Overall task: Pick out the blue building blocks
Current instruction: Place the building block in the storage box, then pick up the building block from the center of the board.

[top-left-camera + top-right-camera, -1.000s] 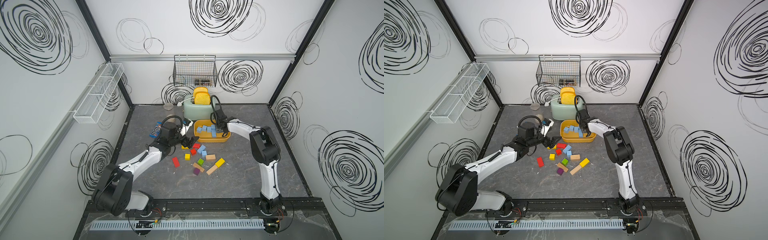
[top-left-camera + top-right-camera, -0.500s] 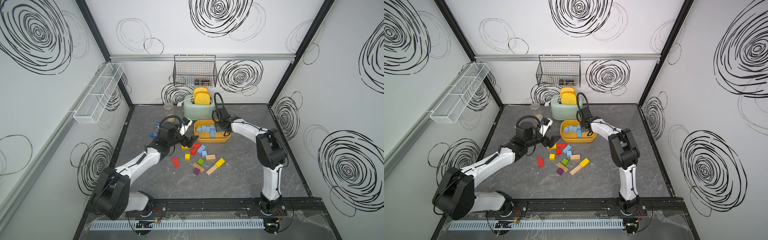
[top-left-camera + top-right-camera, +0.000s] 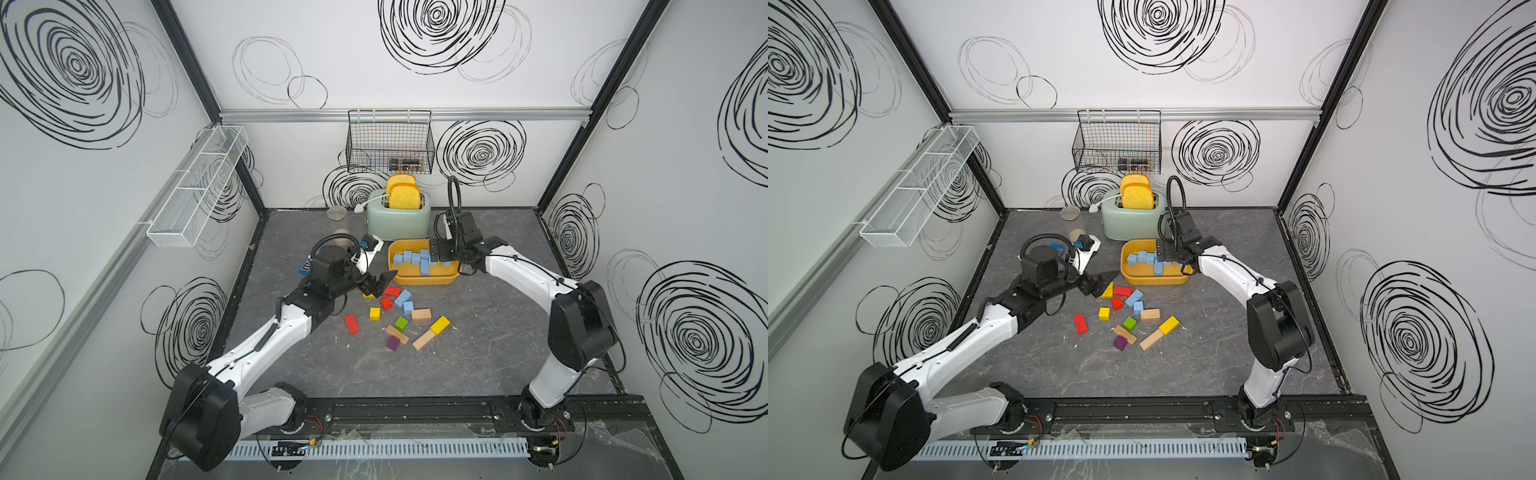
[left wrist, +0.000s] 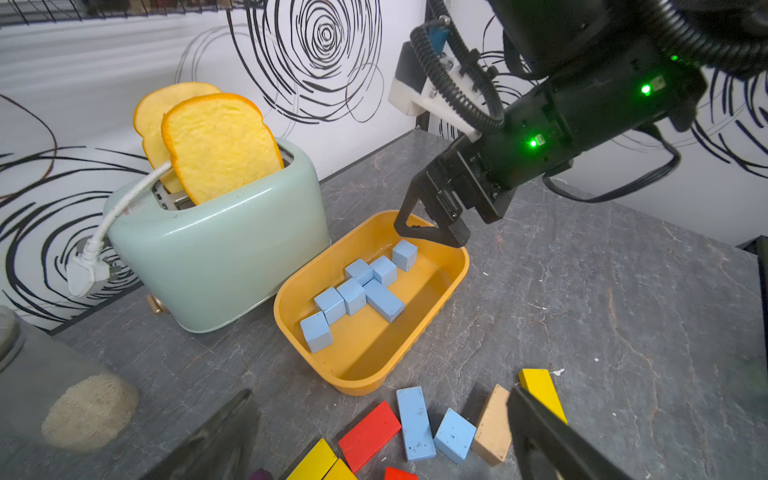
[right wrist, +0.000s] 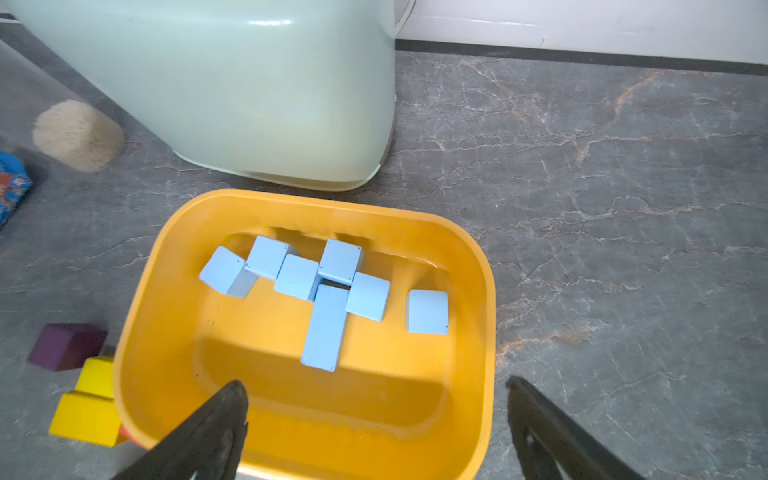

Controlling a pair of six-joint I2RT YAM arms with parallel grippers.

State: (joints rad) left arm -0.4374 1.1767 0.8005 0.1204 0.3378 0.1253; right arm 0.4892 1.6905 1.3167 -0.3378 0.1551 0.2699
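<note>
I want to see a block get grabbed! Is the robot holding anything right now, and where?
Nothing is held. The right gripper has its jaws open over the yellow tray; the left gripper is open too.

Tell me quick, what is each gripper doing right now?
Left gripper: open, holding nothing.
Right gripper: open, holding nothing, over the yellow tray.
</note>
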